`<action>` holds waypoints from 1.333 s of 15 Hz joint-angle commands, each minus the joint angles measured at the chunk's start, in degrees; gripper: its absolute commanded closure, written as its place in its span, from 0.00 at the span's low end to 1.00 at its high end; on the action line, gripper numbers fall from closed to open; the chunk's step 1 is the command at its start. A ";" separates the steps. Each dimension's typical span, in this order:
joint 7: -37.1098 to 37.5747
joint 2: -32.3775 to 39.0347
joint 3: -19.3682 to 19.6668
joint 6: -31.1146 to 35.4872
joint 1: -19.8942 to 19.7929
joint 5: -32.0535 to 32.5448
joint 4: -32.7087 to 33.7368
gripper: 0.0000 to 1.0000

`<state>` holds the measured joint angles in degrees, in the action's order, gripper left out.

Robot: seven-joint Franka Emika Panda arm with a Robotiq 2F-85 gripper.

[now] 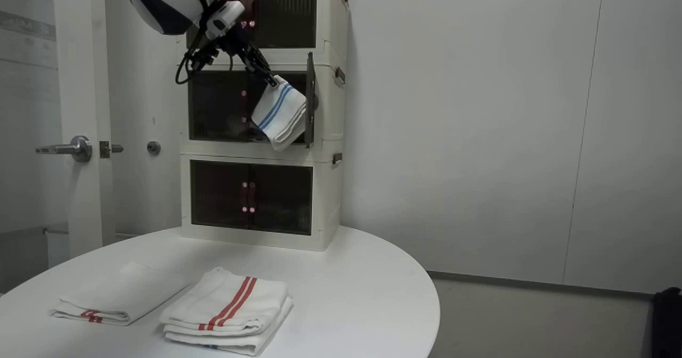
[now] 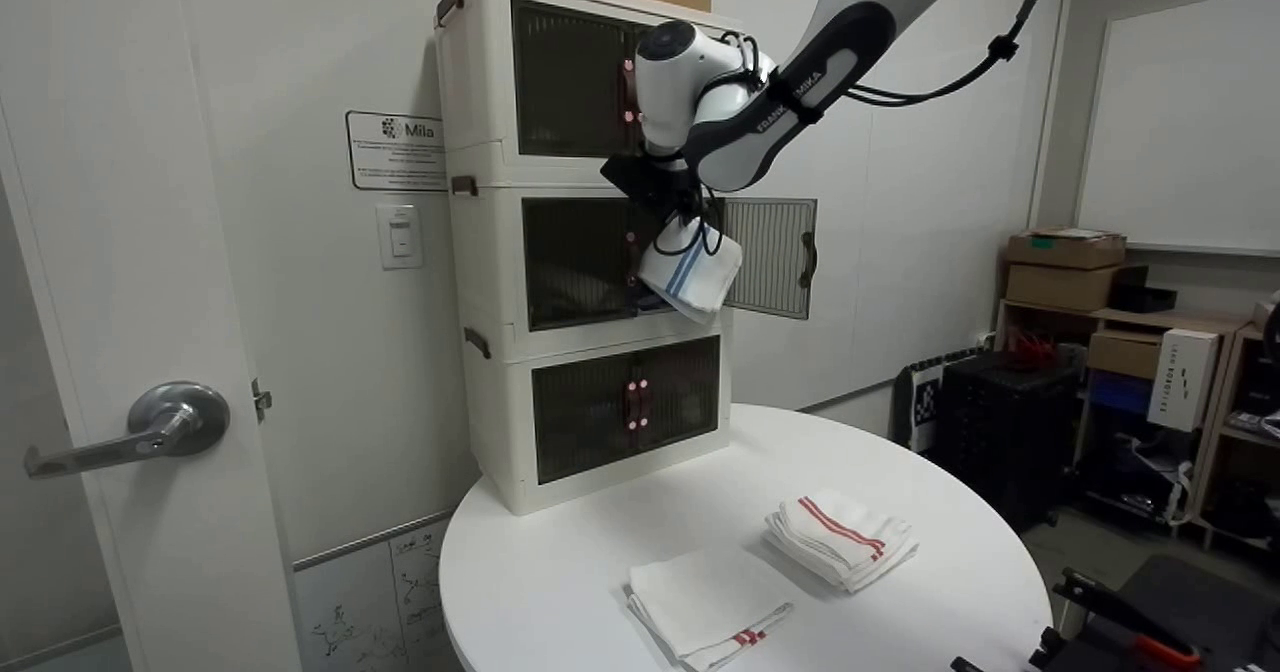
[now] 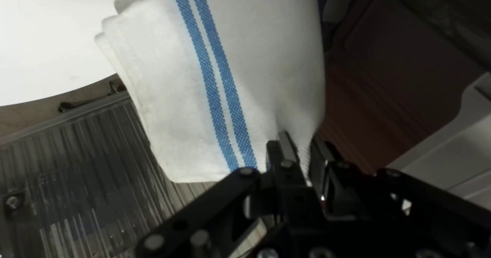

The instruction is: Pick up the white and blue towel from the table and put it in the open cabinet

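Observation:
The white and blue towel (image 1: pixel 282 114) hangs folded and tilted from my gripper (image 1: pixel 273 81), in front of the cabinet (image 1: pixel 234 147). In an exterior view the towel (image 2: pixel 690 270) also shows at the opening of the cabinet (image 2: pixel 490 277). In the wrist view my gripper (image 3: pixel 305 150) is shut on one edge of the towel (image 3: pixel 215 77), the cloth pinched between its fingertips. The cabinet's one door (image 2: pixel 770 257) stands swung out; its other door (image 1: pixel 216 105) is shut. The towel hides much of the opening. The table (image 1: pixel 362 283) is below.
The open door (image 3: pixel 88 173) stands close beside the towel. On the table lie a stack of red-striped towels (image 1: pixel 229 304), with a bit of blue low in it, and another red-striped towel (image 1: pixel 128 291). Dark-fronted units sit above (image 1: pixel 285 11) and below (image 1: pixel 282 198) the cabinet.

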<state>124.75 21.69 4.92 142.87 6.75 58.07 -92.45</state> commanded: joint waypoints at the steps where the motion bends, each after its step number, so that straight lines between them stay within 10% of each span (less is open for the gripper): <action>1: -0.16 -0.02 -0.22 -0.12 -0.17 -0.08 0.09 0.86; 12: 4.64 1.55 0.91 0.21 0.95 2.81 1.30 0.91; 20: 25.23 2.09 1.94 0.13 0.73 16.43 1.72 0.91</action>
<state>142.24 22.93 6.15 142.90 7.26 69.25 -92.27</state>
